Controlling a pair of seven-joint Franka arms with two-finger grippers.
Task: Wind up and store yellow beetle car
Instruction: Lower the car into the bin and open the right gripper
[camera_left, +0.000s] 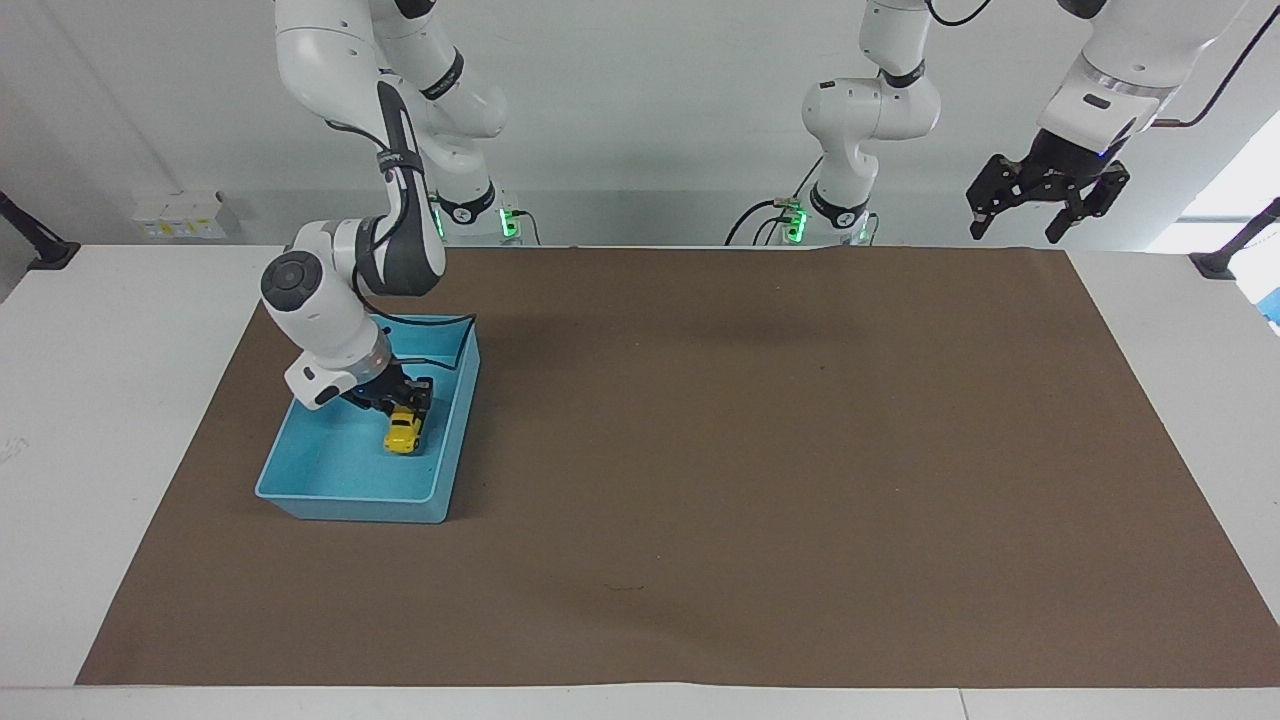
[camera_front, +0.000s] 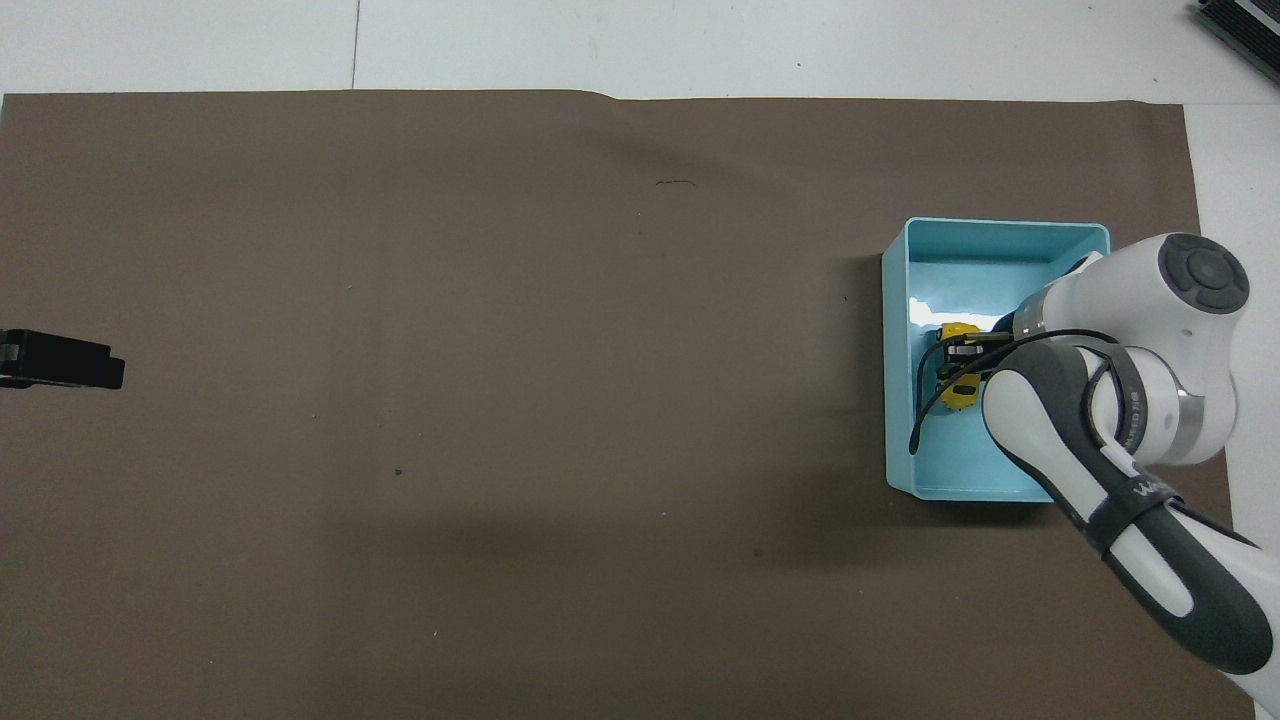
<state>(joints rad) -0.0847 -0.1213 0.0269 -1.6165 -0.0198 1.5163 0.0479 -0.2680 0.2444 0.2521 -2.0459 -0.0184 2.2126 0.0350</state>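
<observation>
Yellow, rounded and beetle-shaped, the tiny toy car (camera_left: 402, 432) sits low inside the open light-blue plastic bin (camera_left: 300, 478), which stands on the brown paper mat (camera_left: 760, 450) toward the right arm's end of the surface. In the facing view, the right claw (camera_left: 405, 398) is down in the bin with its fingers opening at the end of the car nearer the robots. The car appears to be at or just above the bin floor; contact with the floor cannot be confirmed. The left claw (camera_left: 1045, 200) hangs raised over the mat's edge at the left arm's end, fingers spread, holding nothing; this arm waits.

In the overhead view, the yellow car (camera_front: 958, 398) shows in two patches on either side of the right claw (camera_front: 962, 360), inside the blue bin (camera_front: 1000, 232) and close to the wall that faces the middle of the surface. The right arm's body covers much of the bin. Only the dark tip of the left claw (camera_front: 60, 360) enters at the view's edge.

Step in hand, as judged: storing, at the point of placement. The next move calls for spreading the fingers further to release the car, then lifting straight up so that neither the fingers nor the trailing black cable (camera_front: 925, 400) snag the car or the bin wall.
</observation>
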